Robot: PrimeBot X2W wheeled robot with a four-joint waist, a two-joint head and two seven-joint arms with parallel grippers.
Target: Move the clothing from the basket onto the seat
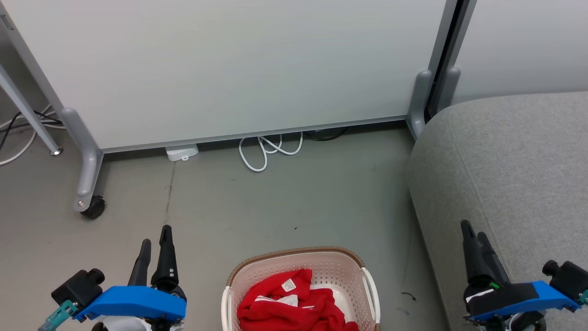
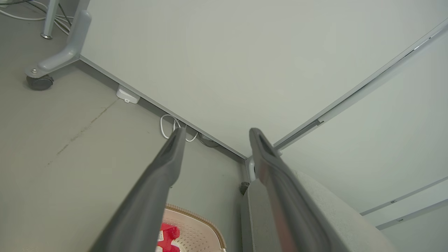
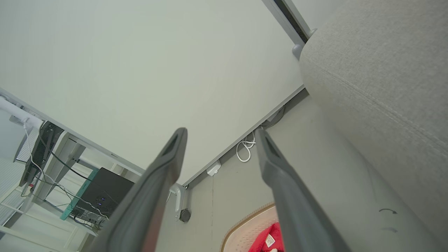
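We face the basket [image 1: 342, 271] on the grey floor [image 1: 275, 207], our left gripper [image 1: 156, 235] and right gripper [image 1: 473, 230] flanking it, both sets of jaws spread wide and holding nothing. The clothing [image 1: 294, 305], red with white trim, lies crumpled inside the basket; the seat [image 1: 514, 174] stands just to our right. We judge the fabric light, soft and limp, likely to drape and trail when lifted, so a raised fold near the white label [image 1: 288, 285] looks the surest place to pinch, deep enough to gather a good bunch.

small white label on the clothing [image 1: 294, 303], its print too small to read
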